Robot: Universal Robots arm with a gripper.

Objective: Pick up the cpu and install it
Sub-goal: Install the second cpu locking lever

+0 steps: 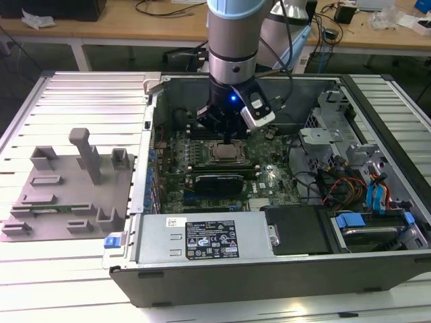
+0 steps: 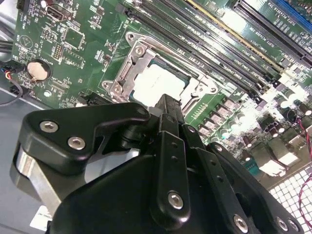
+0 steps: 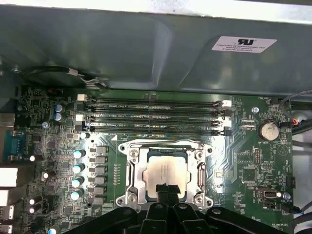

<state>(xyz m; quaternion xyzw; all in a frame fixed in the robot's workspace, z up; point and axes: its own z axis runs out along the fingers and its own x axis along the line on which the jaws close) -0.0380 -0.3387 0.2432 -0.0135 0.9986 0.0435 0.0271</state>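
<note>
Item: cpu (image 3: 166, 170), silver top, seated flat inside socket frame (image 3: 134, 171) on motherboard (image 3: 253, 161). My gripper (image 3: 165, 191) directly above cpu; fingertips together, clenched, grasping nothing visible. Step judged: placement done. Next calls for seating check.

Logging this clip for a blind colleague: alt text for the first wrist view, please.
A pale silver-grey square cpu sits in its metal socket frame on a green motherboard, with the black pincer just above its near edge.

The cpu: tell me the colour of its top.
Pale silver-grey, plain metal, as the cpu shows best in the first wrist view.
</note>
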